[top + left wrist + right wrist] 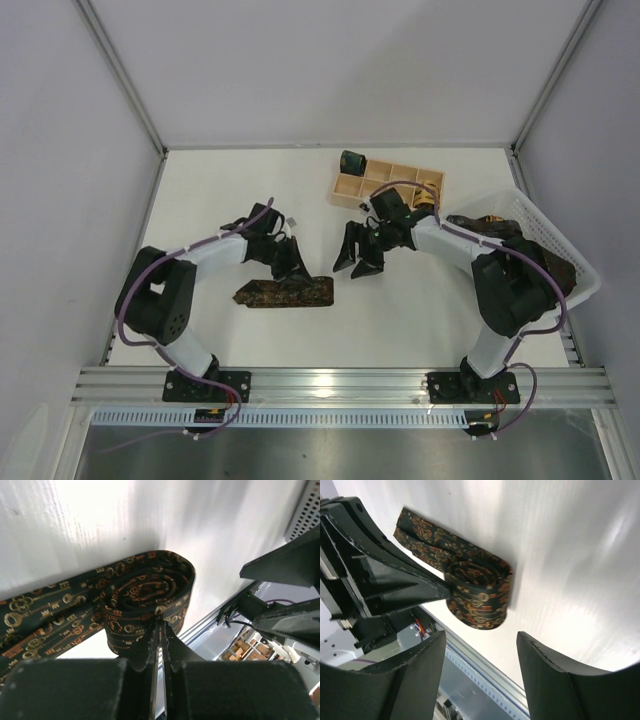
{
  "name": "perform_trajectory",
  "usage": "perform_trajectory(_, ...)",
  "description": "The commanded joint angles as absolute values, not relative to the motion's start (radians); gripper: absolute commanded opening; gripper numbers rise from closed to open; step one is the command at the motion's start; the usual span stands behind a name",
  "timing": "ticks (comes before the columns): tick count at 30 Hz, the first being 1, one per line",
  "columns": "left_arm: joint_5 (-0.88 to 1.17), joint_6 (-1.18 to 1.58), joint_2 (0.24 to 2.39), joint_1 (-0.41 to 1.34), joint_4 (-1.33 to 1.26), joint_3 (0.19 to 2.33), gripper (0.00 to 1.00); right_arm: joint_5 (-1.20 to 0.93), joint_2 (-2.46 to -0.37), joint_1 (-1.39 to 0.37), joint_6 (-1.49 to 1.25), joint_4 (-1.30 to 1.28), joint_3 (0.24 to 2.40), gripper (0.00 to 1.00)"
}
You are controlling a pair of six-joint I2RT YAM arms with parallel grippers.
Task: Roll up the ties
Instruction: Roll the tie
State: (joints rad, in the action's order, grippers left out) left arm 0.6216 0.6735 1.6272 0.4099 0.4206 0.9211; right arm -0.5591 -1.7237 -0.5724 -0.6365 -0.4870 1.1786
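A dark tie point(285, 293) with a gold-orange key pattern lies flat on the white table, its right end wound into a loose coil point(145, 592). My left gripper point(290, 262) stands over that end; its jaws point(161, 626) are shut at the coil's outer side. In the right wrist view the coil point(480, 592) lies just ahead of my right gripper point(480, 637), which is open, empty and apart from it. In the top view the right gripper point(358, 262) hovers just right of the tie's end. A dark green rolled tie point(352, 160) and a tan-gold one point(428, 190) sit at the wooden tray.
The pale wooden compartment tray point(385, 180) stands at the back centre-right. A white mesh basket point(560, 250) at the right holds more dark ties point(490, 225). An aluminium rail point(340, 380) runs along the near table edge.
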Motion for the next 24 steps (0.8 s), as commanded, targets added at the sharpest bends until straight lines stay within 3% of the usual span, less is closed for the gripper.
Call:
perform_trajectory(1, 0.626, 0.651, 1.66, 0.411, 0.422, 0.965, 0.08, -0.724, -1.761, -0.545, -0.551, -0.39, 1.131, 0.65)
perform_trajectory(17, 0.58, 0.583, 1.667, 0.371, 0.469, 0.937, 0.08, -0.811, -1.94, -0.595, -0.598, -0.186, 1.112, 0.68)
perform_trajectory(24, 0.572, 0.571, 1.666, 0.362, 0.466, 0.92, 0.08, -0.848, -1.964, -0.617, -0.629, -0.132, 1.124, 0.63)
